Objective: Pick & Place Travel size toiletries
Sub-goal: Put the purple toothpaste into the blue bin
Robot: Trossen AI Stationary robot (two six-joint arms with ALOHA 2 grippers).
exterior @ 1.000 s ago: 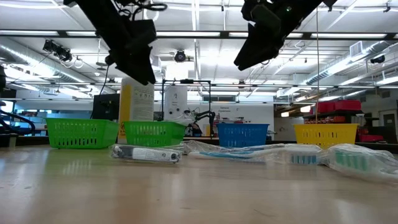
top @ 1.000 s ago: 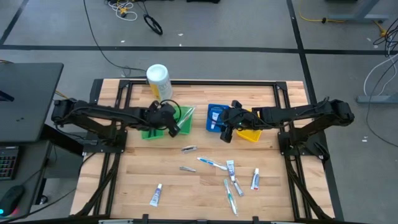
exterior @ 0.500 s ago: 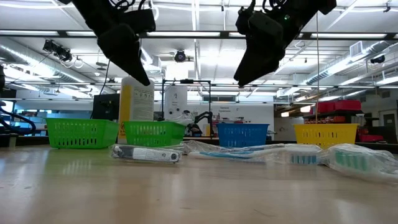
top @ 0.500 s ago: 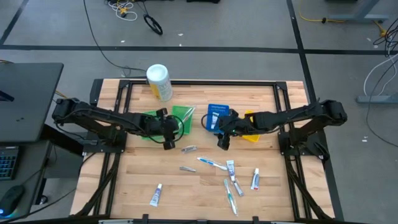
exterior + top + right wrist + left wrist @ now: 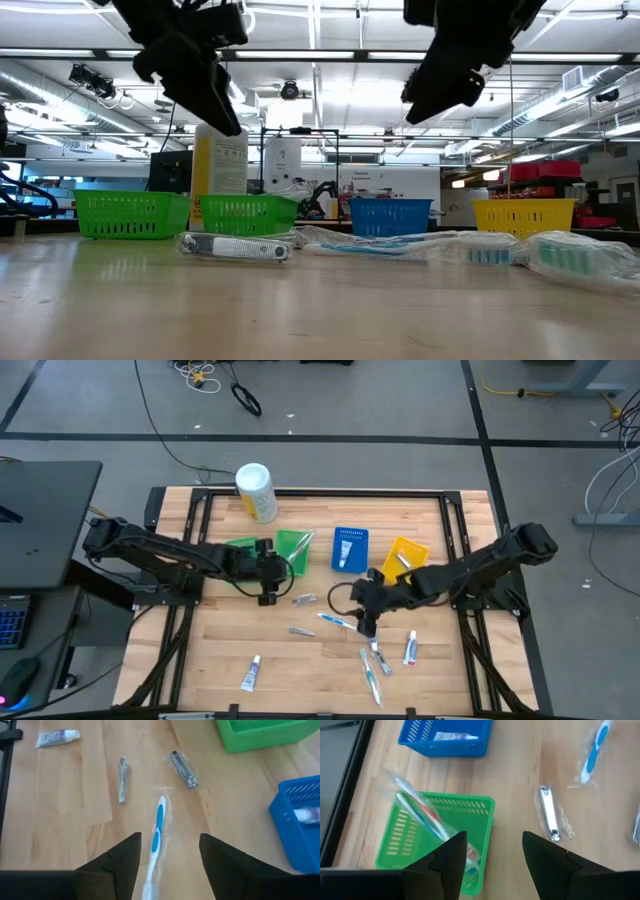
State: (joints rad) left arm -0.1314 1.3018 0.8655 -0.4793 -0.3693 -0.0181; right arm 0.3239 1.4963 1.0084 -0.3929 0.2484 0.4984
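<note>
Fingers (image 5: 167,862) of my right arm stood apart above the blue-and-white toothbrush (image 5: 156,834) lying on the table, lined up to straddle it; left fingers (image 5: 492,865), also apart, waited over the green bin (image 5: 430,837).

Left pincer (image 5: 266,598) parted, hovering; right pincer (image 5: 366,628) parted, at about the same height.

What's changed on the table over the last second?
The right pincer left the blue bin and swung toward the front, now over the blue toothbrush, jaws open. The left pincer shifted slightly forward, empty. Toiletries and bins stayed put.
</note>
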